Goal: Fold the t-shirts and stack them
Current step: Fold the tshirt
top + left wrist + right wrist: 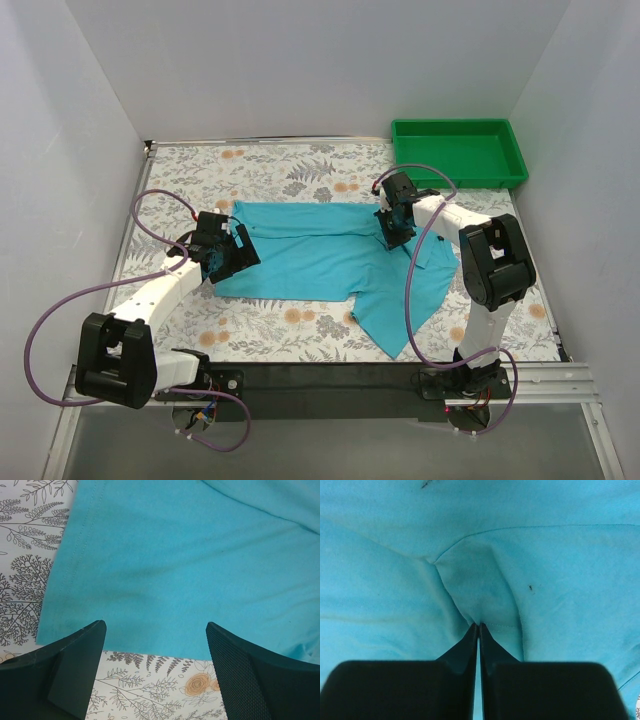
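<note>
No writing, label, brand, number or sign can be read in any view; the tabletop (300, 175) carries only a printed pattern of leaves and flowers, and the turquoise shirt (320, 255) is plain

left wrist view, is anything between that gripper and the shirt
Nothing visible does. The left gripper is open over the edge of the shirt, only cloth and floral table between its fingers. The right gripper is shut on the shirt.

Probably a lab cell: white walls (300, 70) (three sides) enclose the floral table (300, 170).
</note>
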